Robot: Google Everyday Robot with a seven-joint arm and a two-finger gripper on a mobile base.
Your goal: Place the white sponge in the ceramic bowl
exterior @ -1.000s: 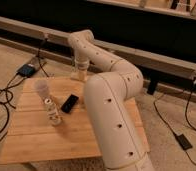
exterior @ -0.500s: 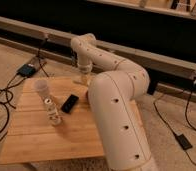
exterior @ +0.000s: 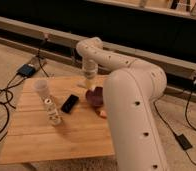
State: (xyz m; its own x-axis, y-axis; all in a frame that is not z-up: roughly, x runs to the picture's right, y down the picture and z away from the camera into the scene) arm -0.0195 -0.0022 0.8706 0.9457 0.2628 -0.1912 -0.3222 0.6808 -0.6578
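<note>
Camera view: I see my gripper [exterior: 88, 81] closed, hanging above the far table [exterior: 51, 132] edge, just left of the ceramic bowl [exterior: 94, 95]. White sponge location: I cannot tell.

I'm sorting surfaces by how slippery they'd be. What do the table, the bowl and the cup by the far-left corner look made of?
Table: wood, likely bamboo, matte, with visible plank lines. Ceramic bowl: dark maroon, seemingly glazed ceramic, with a faint sheen. Cup: translucent, probably plastic, frosted-looking. The gripper hangs shut well above the table beside the bowl.
</note>
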